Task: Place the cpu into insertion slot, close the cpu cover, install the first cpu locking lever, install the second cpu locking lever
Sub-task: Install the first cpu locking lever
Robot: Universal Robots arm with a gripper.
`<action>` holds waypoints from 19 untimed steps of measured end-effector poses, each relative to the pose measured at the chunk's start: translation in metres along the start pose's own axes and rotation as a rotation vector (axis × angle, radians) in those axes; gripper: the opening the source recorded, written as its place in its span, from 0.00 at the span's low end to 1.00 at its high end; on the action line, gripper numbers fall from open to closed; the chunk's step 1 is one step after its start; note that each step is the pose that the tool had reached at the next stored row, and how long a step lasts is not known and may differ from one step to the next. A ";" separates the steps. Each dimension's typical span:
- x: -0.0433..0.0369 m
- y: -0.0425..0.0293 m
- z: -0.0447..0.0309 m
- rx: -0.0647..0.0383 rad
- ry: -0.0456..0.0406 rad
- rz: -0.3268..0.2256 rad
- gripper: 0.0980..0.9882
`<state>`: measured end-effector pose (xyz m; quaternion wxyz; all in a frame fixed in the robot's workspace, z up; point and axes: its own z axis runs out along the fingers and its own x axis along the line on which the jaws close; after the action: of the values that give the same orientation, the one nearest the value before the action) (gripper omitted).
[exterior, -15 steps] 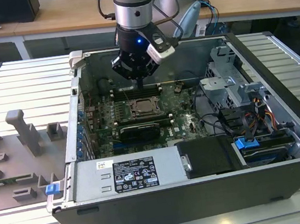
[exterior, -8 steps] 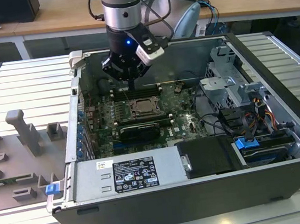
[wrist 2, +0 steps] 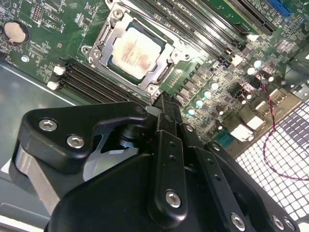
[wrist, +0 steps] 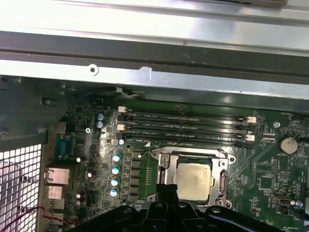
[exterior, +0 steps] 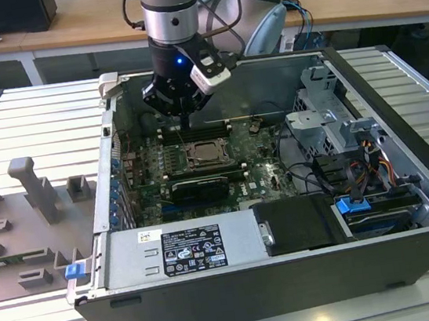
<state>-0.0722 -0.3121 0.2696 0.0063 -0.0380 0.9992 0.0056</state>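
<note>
Memory slots flanked the socket on two sides, and a black graphics card lay just beside it inside the open computer case. The cpu sat in the socket, with the silver cover lying flat around it. The gripper hung over the socket's edge, its fingers pinched together on nothing. Loose cables crowded the exterior view's right.

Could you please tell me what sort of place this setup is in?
Probably a robotics lab or workshop: an open computer case lies on a slatted metal table, with wooden desks behind and grey fixtures beside it.
</note>
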 end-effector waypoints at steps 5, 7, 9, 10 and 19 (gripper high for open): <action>0.0019 0.0002 0.0000 0.000 0.0001 0.000 0.01; 0.0028 0.0002 0.0000 0.000 0.0000 0.000 0.01; 0.0040 0.0003 -0.0001 0.000 0.0000 0.000 0.01; 0.0043 0.0003 -0.0001 0.000 0.0000 0.000 0.01; 0.0105 0.0008 -0.0002 0.000 0.0001 0.000 0.01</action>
<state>-0.0828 -0.3122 0.2696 0.0062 -0.0381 0.9992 0.0056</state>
